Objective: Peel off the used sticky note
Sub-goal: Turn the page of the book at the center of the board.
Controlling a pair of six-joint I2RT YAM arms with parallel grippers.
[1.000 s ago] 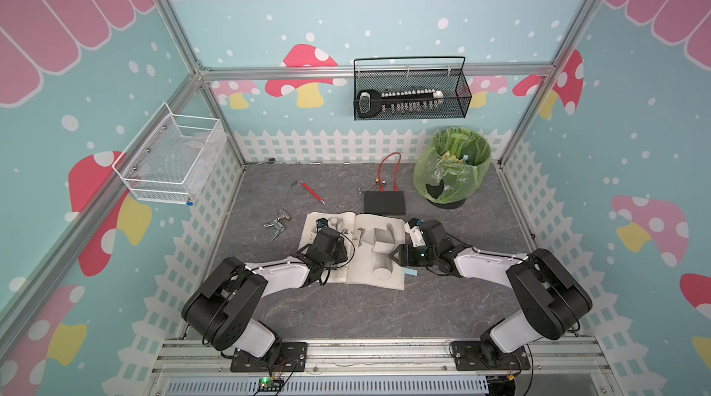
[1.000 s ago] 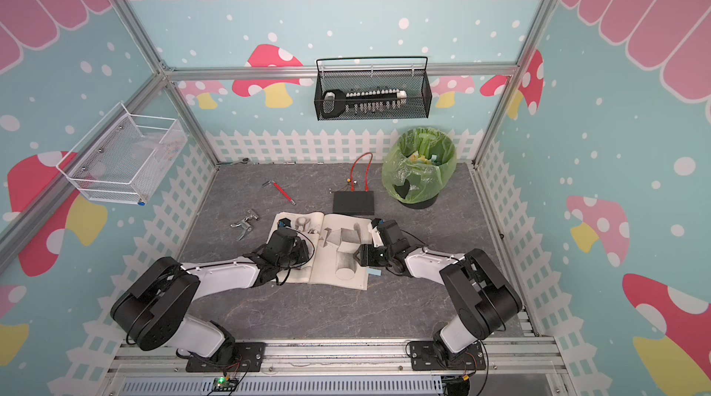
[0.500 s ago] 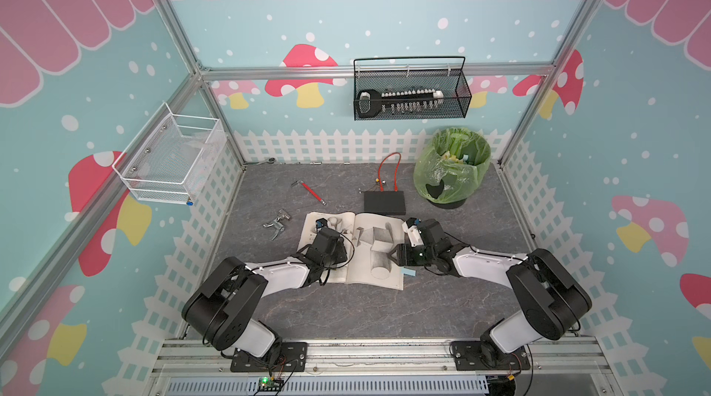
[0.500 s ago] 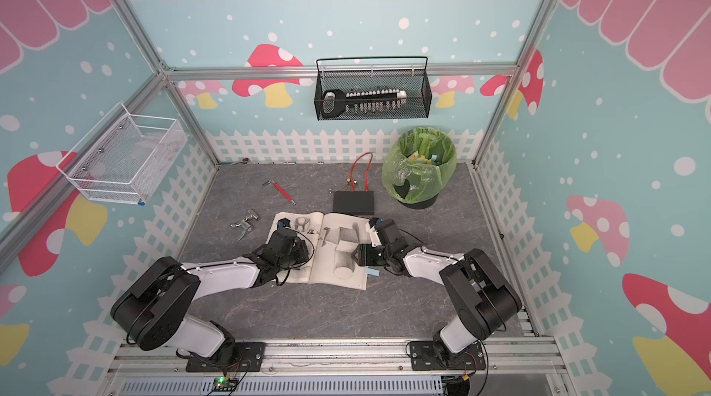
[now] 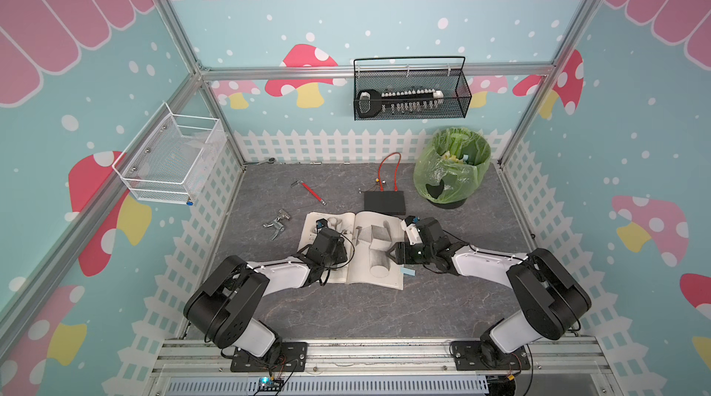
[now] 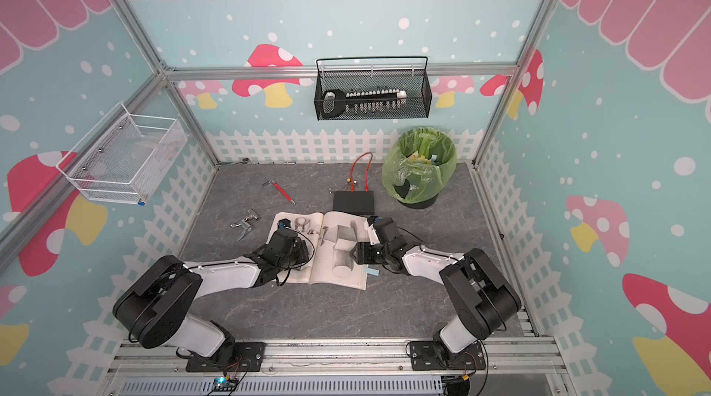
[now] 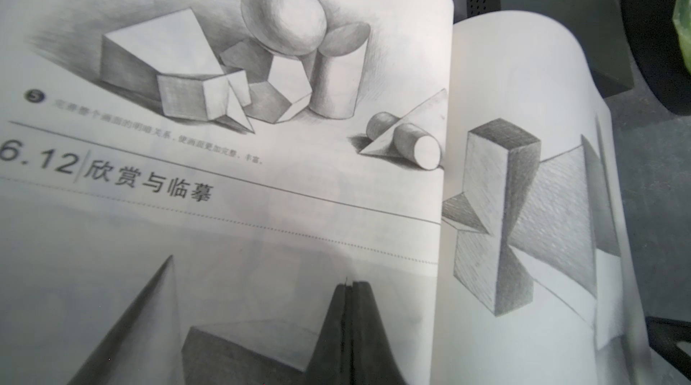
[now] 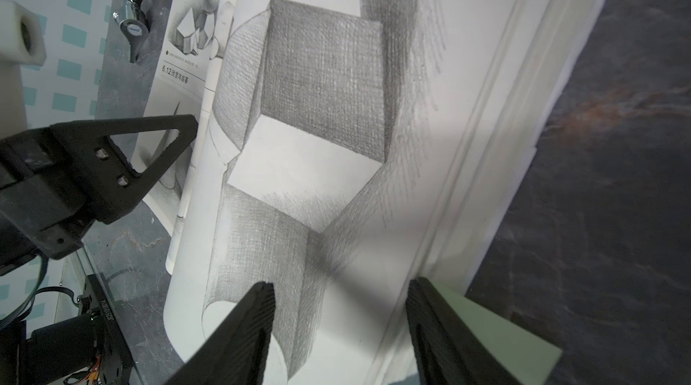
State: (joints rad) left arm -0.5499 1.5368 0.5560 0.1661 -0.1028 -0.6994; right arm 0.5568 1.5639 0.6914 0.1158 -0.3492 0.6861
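On the left wall hangs a white wire basket [image 5: 169, 167]; I can't tell what is in it. My left end effector [image 7: 349, 287] is squeezed together, its tip on the left page of the open book [image 5: 379, 271] on the counter [image 5: 346, 309]. On the back wall, a black mesh basket [image 5: 459, 105] holds a long black-and-white tool [image 5: 400, 99]. My right end effector [image 8: 342, 284] has its jaws apart over the right page. The pale sticky note [image 5: 408, 271] pokes out from the book's right edge, just beside one jaw. The green-bagged bin [image 5: 450, 186] holds yellow and blue scraps [image 5: 456, 155].
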